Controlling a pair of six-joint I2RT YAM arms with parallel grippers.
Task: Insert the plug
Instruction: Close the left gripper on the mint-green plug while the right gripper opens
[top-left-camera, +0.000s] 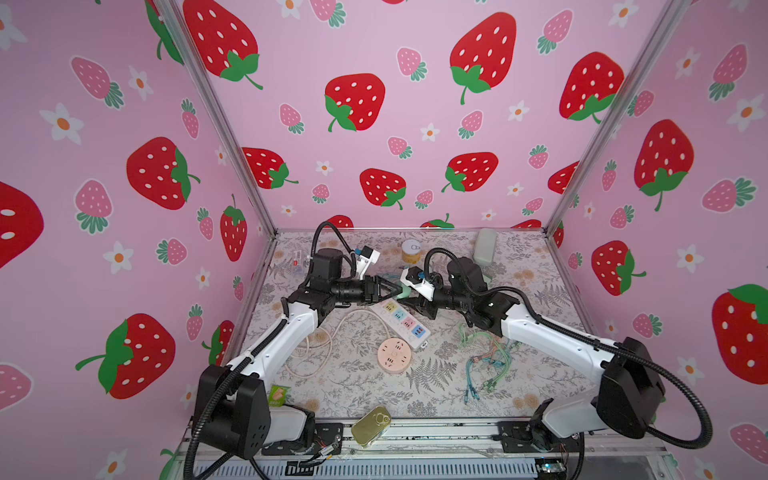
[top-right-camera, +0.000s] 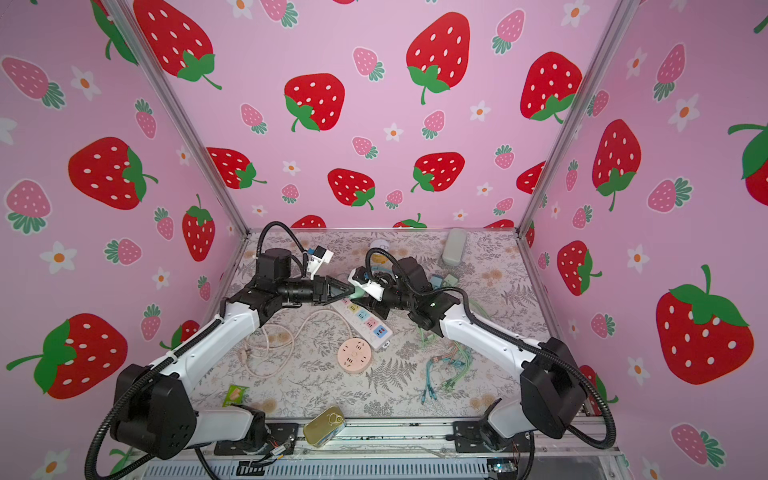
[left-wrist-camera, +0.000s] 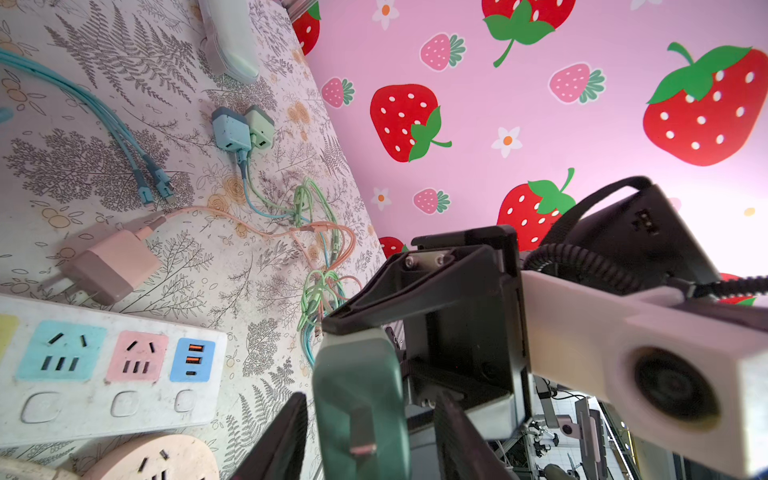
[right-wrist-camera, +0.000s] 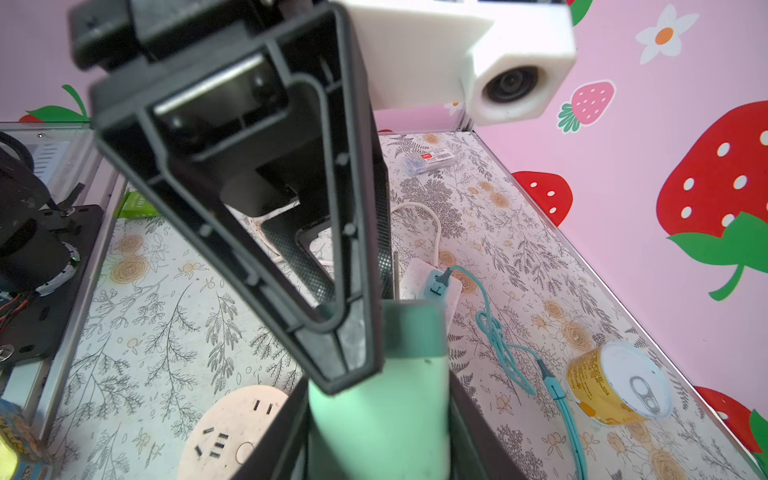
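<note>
Green plug fills the near field of the right wrist view. Its pale body is clamped between the right jaws and its darker pronged end projects past their tips. The grip is on the body, presumably so the front end is left free. Left jaws straddle that front end from the opposite side, one finger touching it; cannot tell whether they grip. A prong faces the left wrist camera. Reads as a mid-air hand-over or regrip. White power strip lies on the bench below both sets of jaws, sockets up. Plug not yet inserted.
</note>
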